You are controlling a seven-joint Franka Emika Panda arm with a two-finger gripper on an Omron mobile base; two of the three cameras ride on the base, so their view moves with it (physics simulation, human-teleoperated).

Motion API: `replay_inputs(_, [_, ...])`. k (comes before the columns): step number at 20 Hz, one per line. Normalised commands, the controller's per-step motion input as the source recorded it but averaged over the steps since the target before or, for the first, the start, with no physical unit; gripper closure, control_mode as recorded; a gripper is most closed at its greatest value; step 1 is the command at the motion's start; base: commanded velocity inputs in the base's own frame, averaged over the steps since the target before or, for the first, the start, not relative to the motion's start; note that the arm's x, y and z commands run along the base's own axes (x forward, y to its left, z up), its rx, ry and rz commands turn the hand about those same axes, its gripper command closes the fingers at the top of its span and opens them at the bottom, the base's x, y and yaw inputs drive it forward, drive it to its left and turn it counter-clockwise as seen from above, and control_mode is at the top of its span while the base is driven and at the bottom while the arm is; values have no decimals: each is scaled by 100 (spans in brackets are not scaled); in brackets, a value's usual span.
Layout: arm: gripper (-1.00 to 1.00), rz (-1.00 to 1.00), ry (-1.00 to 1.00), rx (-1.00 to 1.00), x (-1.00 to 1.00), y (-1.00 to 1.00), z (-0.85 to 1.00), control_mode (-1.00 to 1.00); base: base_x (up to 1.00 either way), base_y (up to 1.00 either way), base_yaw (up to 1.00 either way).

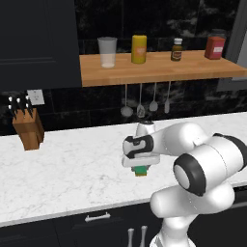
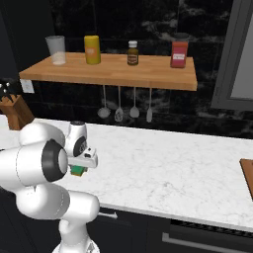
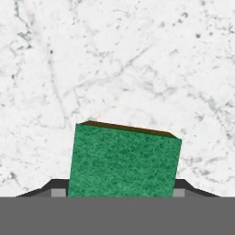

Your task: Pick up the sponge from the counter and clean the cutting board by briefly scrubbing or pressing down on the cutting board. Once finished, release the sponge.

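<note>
White marble desk (image 1: 62, 169), with your gripper (image 1: 141, 170) clamped on the sponge (image 1: 141, 170).

You can see the sponge (image 3: 124, 160) green side up between the two fingertips (image 3: 58, 193), held narrow against its sides, apparently just above the desk (image 3: 137, 69). From the right, the sponge (image 2: 77, 171) sits under the gripper (image 2: 78, 170), well apart from the cutting board (image 2: 247, 175) at the desk's far right edge. On the shelf (image 1: 159, 70) above you have a glass (image 1: 107, 52), apparently partly full of something pale, a yellow canister (image 1: 139, 48), a bottle (image 1: 177, 49) and a red box (image 1: 214, 47).
</note>
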Motion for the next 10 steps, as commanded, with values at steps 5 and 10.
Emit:
replay_inputs(5, [100, 0, -5, 0, -12, 0, 17, -100, 0, 0, 0])
replay_inputs(10, [100, -1, -1, 0, -9, -2, 52, -100, 0, 0, 0])
